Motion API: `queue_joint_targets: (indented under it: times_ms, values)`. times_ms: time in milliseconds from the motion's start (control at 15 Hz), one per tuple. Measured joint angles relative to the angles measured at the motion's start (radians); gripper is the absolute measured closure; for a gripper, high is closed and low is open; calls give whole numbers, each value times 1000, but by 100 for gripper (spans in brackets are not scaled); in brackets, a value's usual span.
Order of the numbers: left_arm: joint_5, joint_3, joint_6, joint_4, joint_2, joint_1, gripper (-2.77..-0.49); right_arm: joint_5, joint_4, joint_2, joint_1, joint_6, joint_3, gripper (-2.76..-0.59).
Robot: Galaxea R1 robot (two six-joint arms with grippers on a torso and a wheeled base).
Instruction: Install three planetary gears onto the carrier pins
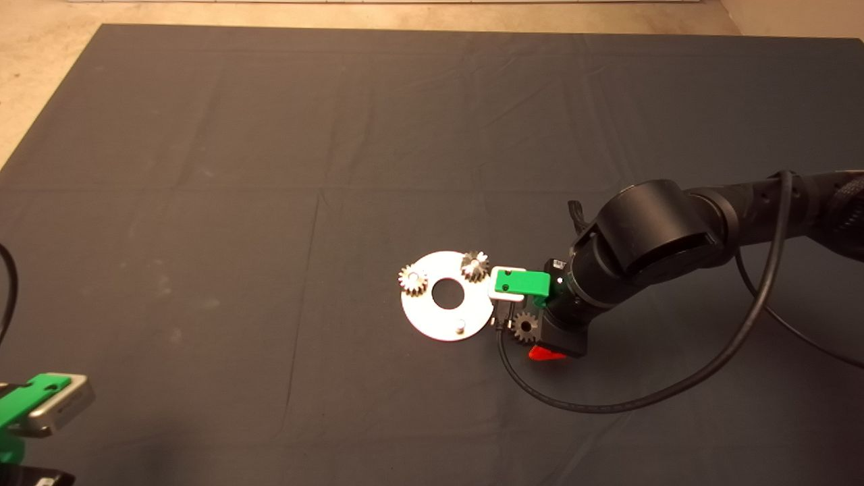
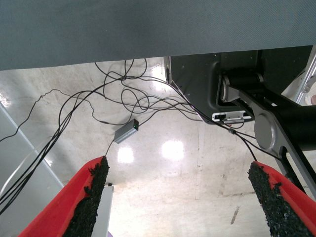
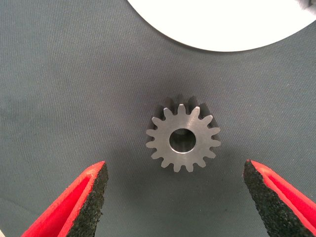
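Observation:
A flat white disc (image 1: 432,317) lies on the mat just right of centre. Two planetary gears sit on its carrier pins: one (image 1: 412,280) at its left edge, another (image 1: 475,265) at its far right. One bare pin (image 1: 460,326) stands at the near side. A third gear (image 1: 524,326) (image 3: 183,139) lies flat on the mat just right of the disc. My right gripper (image 3: 175,197) hovers over this gear, open, fingers apart on either side and not touching it. The disc's rim (image 3: 222,29) shows beyond the gear. My left gripper (image 2: 180,197) is parked at the lower left, open and empty.
The right arm (image 1: 675,236) reaches in from the right, its black cable (image 1: 607,405) looping over the mat in front. Beyond the mat's edge, the left wrist view shows pale floor, loose cables (image 2: 123,98) and a dark machine base (image 2: 237,79).

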Motion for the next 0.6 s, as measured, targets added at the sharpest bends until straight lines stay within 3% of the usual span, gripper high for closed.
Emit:
queue_joint_targets:
  times_ms: [600]
  values:
    - [0, 0, 30, 0, -3, 0, -202, 0, -19, 8, -37, 0, -1, -202]
